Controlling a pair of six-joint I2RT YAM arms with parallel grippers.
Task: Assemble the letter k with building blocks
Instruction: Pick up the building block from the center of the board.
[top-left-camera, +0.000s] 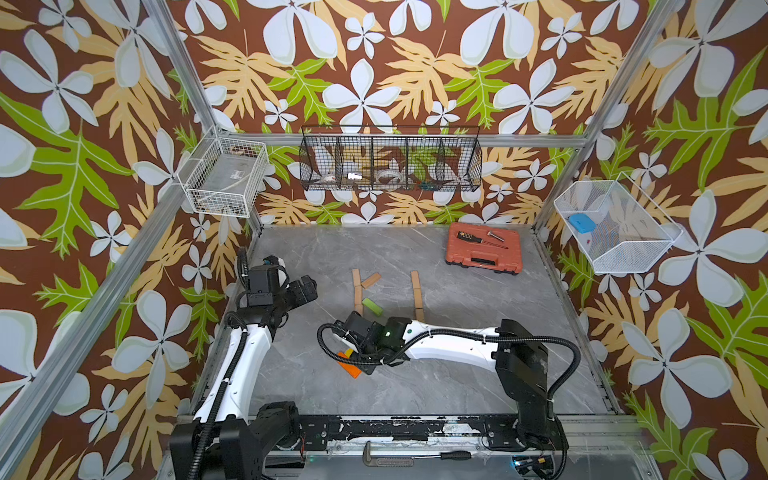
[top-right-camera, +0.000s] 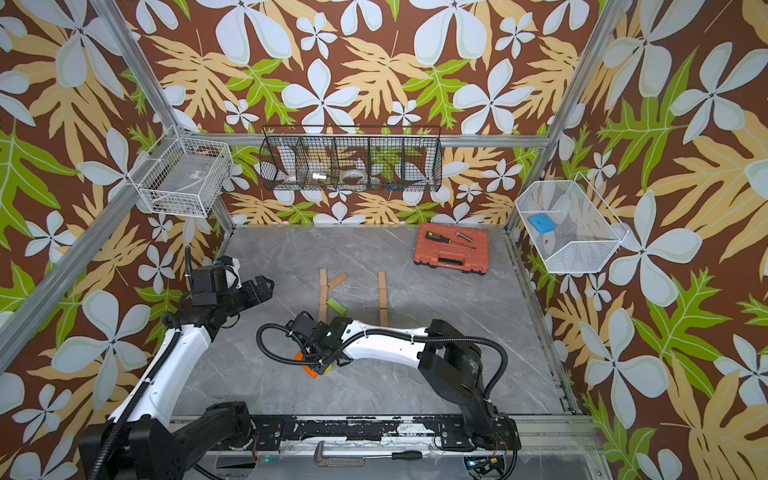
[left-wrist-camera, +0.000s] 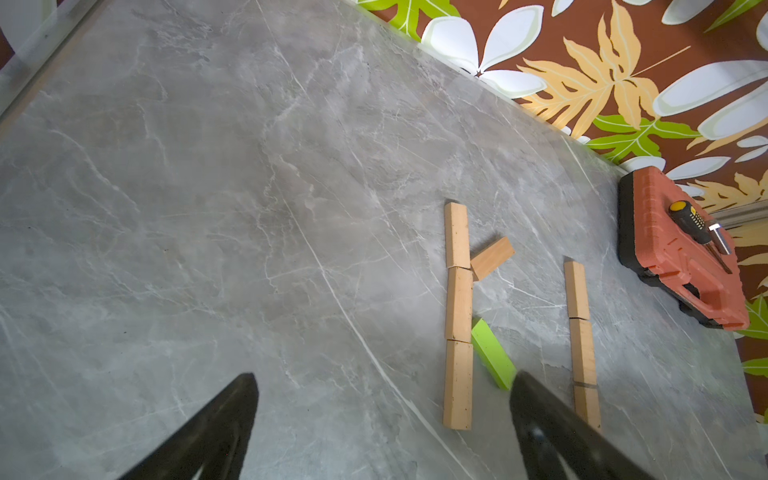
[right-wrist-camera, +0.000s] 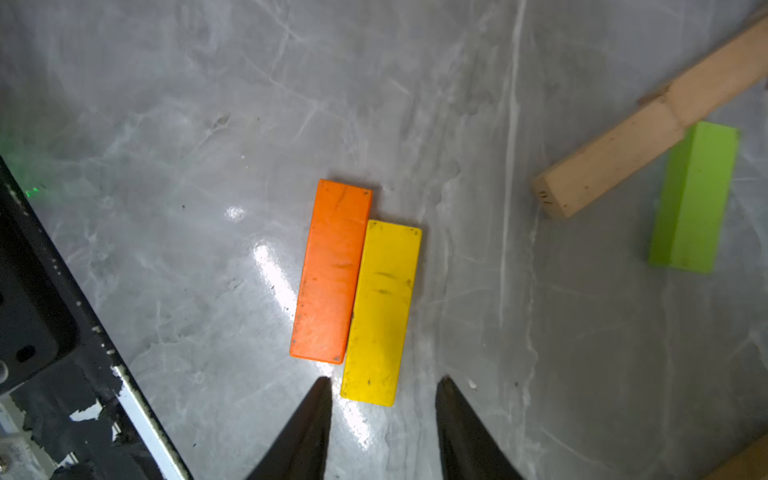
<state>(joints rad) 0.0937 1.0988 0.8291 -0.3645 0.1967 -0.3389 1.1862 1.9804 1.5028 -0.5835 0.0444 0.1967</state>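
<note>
While the left gripper (top-left-camera: 308, 287) hangs over the left part of the grey marbled table (left-wrist-camera: 208, 208), fingers spread wide and empty, the work seems to rest with the other arm. Next along, a column of three plain light-wood blocks (left-wrist-camera: 458, 307) lies end to end as a stem. A fourth plain wooden block (left-wrist-camera: 492, 257) slants off its upper joint and a lime-green block (left-wrist-camera: 492, 353) slants off lower down, each meeting the stem at a corner, so one k reads as laid.

Nearer the robot, a flat orange block (right-wrist-camera: 332, 270) and a flat yellow block (right-wrist-camera: 382, 307) lie long side against long side, the yellow one offset toward the right gripper (right-wrist-camera: 384, 380). That gripper's fingers are parted and grasp nothing; the yellow block's near end sits between the tips with a gap on either side.

I judge the step in hand to be picking up the yellow block. That calls for a straight descent and a squeeze across the narrow width, on the end jutting past the orange block, or the neighbour may be dragged along.

Further right, a second column of three plain wooden blocks (left-wrist-camera: 582, 328) has no arms, so it is probably the destination. Farthest right sits a red-orange plastic tool case (left-wrist-camera: 681, 249).
</note>
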